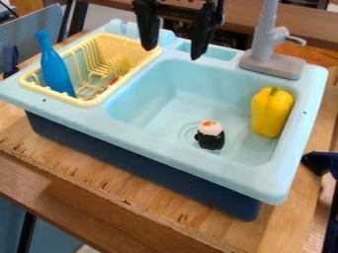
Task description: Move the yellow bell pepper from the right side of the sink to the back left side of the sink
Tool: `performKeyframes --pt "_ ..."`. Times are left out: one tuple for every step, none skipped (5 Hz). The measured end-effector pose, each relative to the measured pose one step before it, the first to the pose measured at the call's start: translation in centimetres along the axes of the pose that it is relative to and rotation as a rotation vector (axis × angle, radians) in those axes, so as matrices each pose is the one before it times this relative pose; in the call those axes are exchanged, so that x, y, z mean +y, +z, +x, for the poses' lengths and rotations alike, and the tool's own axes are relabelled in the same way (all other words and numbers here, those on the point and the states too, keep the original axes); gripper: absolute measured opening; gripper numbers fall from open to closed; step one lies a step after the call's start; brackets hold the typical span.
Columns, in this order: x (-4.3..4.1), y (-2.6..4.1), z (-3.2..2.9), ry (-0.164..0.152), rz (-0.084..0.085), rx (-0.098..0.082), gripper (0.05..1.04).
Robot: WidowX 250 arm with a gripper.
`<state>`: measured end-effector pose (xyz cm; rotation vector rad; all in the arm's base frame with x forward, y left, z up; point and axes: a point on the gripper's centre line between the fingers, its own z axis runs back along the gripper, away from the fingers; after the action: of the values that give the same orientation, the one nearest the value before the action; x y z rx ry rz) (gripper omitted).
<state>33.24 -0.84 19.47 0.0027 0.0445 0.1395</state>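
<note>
Sushi roll (211,137) in sink (158,144), apart from raised gripper (172,52).

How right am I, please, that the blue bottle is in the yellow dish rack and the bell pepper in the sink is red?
The colour is wrong: the camera view shows the bell pepper in the sink is yellow. The blue bottle is in the yellow dish rack.

A light plywood board (66,160) with a rough, splintered front edge lies on a browner wooden bench (66,192). Below the bench, at lower left, a dark leg (26,232) stands against a blue-grey surface (56,237). A grey-blue panel (29,32) rises at upper left; brown wooden furniture (307,24) crosses the background. Pale light gives the panel a soft sheen.
</note>
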Motion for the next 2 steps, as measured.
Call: performKeyframes --pt "0.048 -1.24 0.169 0.0079 0.0099 0.031 1.0" --pt "-3.137 -1.857 0.099 -0.0793 0.0714 -0.0905 1.0"
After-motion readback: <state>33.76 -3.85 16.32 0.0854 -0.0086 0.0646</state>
